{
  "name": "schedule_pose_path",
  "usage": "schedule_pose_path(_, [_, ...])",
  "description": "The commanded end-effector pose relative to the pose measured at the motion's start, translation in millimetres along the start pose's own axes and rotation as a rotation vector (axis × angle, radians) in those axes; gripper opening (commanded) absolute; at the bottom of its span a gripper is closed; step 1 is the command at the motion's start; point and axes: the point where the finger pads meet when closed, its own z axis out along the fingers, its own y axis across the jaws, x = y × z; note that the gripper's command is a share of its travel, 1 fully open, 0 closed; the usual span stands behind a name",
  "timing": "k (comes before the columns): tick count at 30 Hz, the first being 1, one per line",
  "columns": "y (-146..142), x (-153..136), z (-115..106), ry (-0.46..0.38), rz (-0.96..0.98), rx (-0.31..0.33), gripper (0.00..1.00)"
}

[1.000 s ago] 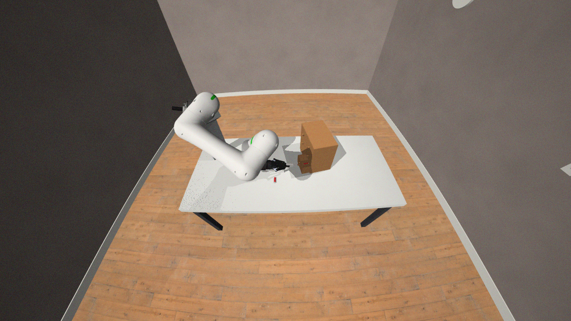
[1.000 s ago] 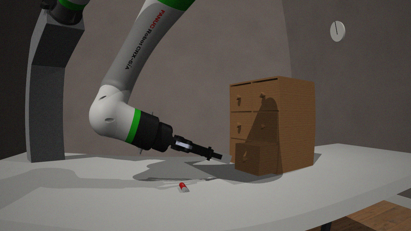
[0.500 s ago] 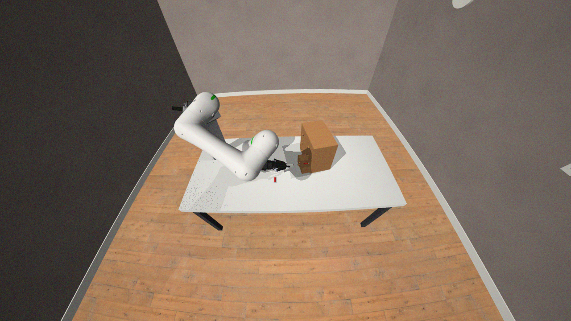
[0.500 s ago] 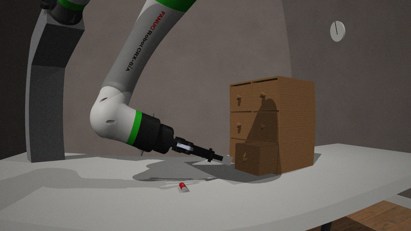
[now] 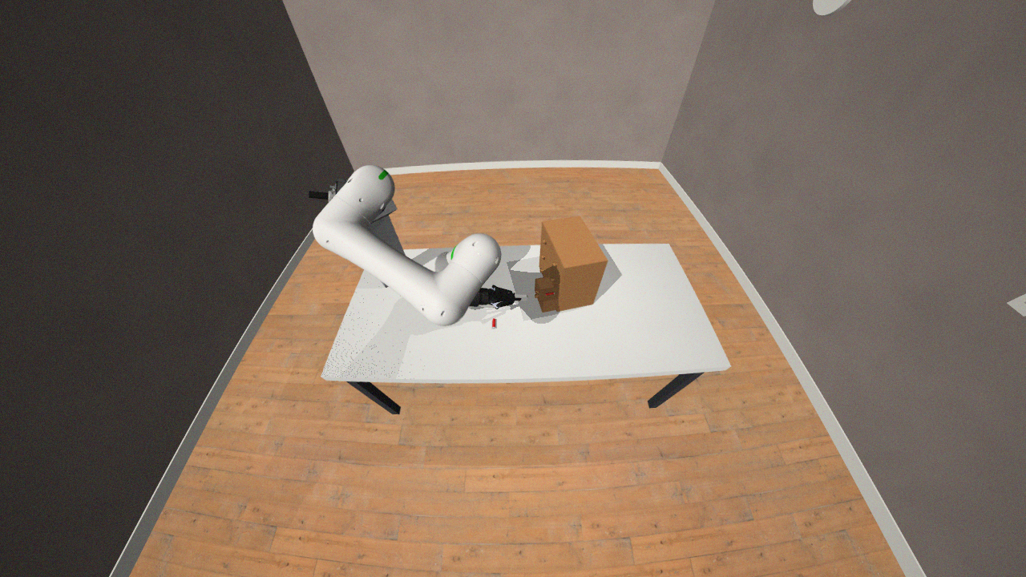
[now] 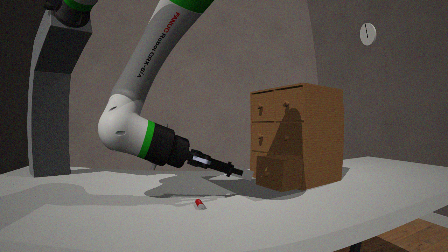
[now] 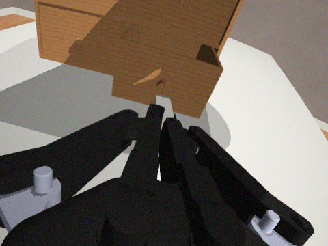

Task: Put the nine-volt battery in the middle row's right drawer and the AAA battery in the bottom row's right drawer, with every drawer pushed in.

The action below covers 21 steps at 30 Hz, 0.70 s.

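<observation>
The wooden chest [image 5: 574, 251] [image 6: 322, 125] [image 7: 59, 5] stands on the white table [image 5: 609, 336] [image 6: 344, 200]. Its bottom right drawer [image 5: 547, 301] [image 6: 278, 174] [image 7: 182, 89] is pulled partly out; the other drawers look pushed in. A small red thing [image 5: 550, 293] shows inside the open drawer. A small red and silver cylinder [image 5: 494, 323] [image 6: 200, 203] lies on the table in front of the chest. My gripper [image 5: 527, 295] [image 6: 250, 174] [image 7: 160, 106] is shut and empty, low over the table, with its tips right at the open drawer's front, just under its knob [image 7: 150, 78]. I see no nine-volt battery.
The arm's base column [image 6: 47, 109] stands at the table's far left corner. The arm [image 5: 401, 276] reaches low across the table toward the chest. The arm casts a shadow over the drawer fronts.
</observation>
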Motion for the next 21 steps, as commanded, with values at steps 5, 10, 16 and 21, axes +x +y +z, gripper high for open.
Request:
schedule_pose_path(5, [-0.1, 0.2, 0.3, 0.0, 0.0, 0.0, 0.0])
schedule_pose_path(10, [-0.1, 0.5, 1.3, 0.0, 0.0, 0.0, 0.0])
schedule_pose_path(16, [-0.1, 1.4, 3.7, 0.0, 0.0, 0.0, 0.0])
schedule_pose_path(21, [-0.1, 2.1, 5.5, 0.0, 0.0, 0.0, 0.0])
